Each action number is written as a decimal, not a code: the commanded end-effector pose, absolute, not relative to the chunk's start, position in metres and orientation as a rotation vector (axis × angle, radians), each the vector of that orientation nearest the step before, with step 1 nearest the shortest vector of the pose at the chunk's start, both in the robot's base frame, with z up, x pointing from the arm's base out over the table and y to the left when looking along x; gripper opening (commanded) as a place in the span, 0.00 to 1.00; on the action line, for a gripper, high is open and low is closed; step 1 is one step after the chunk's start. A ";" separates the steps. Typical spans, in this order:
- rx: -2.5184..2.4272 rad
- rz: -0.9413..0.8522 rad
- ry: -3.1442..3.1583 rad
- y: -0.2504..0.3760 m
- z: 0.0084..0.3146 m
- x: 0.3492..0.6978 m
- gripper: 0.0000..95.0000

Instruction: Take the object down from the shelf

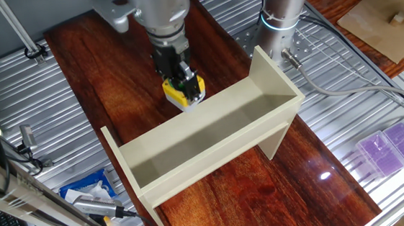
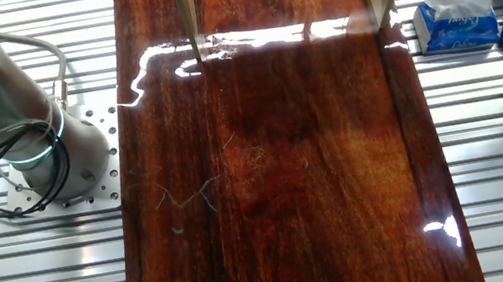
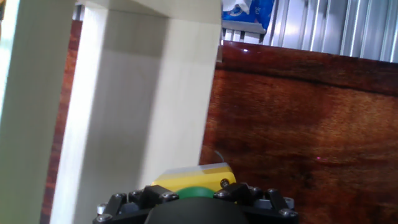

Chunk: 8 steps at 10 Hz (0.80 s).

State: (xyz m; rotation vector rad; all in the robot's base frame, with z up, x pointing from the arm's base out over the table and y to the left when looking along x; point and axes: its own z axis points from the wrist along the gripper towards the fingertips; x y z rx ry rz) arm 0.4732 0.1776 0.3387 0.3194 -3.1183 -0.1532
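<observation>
Now the gripper [image 1: 183, 85] is squeezing the yellow button box [image 1: 179, 94] tight, holding it off the shelf [image 1: 211, 137]. To the gripper's left, the cream shelf is standing just beside it on the brown table [image 1: 97, 71].

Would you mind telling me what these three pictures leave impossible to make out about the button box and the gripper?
- One fixed view: the gripper covers part of the button box; whether it rests on the wooden board is hidden.
- Other fixed view: box and gripper lie beyond the top edge; only the shelf legs show.
- Hand view: the fingertips are cut off by the bottom edge.
</observation>
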 end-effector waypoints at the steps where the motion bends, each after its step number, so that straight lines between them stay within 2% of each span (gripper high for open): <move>1: 0.360 -0.180 -3.116 0.178 0.339 0.474 0.00; 4: 0.273 -0.117 -3.134 0.178 0.339 0.474 0.00; 8: 0.296 -0.121 -3.132 0.168 0.339 0.473 0.00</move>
